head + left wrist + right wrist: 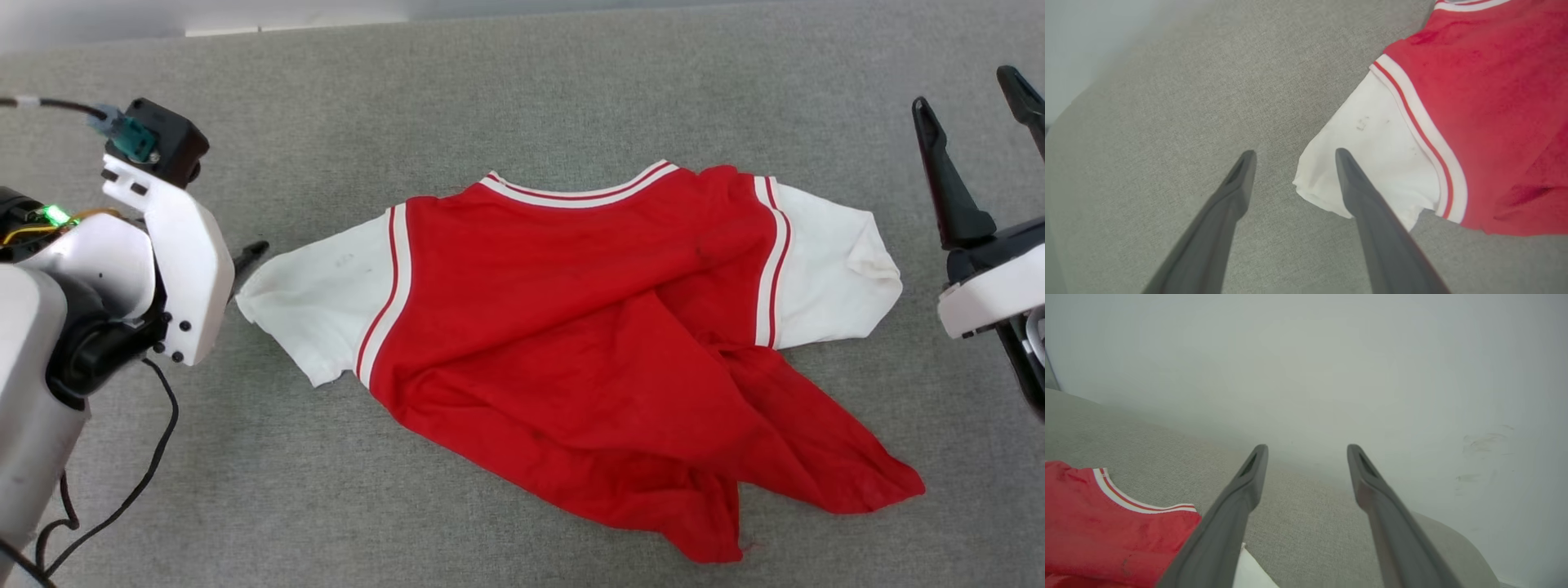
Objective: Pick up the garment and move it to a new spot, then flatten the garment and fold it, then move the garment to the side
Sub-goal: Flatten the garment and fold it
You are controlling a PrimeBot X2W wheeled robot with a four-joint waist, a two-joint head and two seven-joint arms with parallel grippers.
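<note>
Worktop: a big grey cloth-covered worktop (522,90). A pale wall (1331,355) stands behind its far edge.

Garment: the garment (571,327) lies in the middle of the worktop. The side facing up is plain red.

Collar: the striped collar (580,194) points to the far edge.

Bottom part: it points to the near edge and it is not flat. A big fold runs across the red cloth, and one loose red corner (849,482) sticks out toward the near right corner.

Sleeves: two short white sleeves with red and white stripes. One sleeve (318,302) points to the left edge. The other sleeve (833,269) points to the right edge and looks a bit bunched up.

Left gripper: the left gripper (1294,152) is spread wide and holds nothing. It sits at the tip of the left sleeve. In the left wrist view one finger (1367,204) crosses over the white cloth and the other is over bare grey worktop. It does not touch the cloth.

Right gripper: the right gripper (965,87) is spread wide too, and it holds nothing. It is by the right edge, near the right sleeve but apart from it. Its fingers point toward the wall.

Cable: a black cable (155,441) hangs down from the left arm.
</note>
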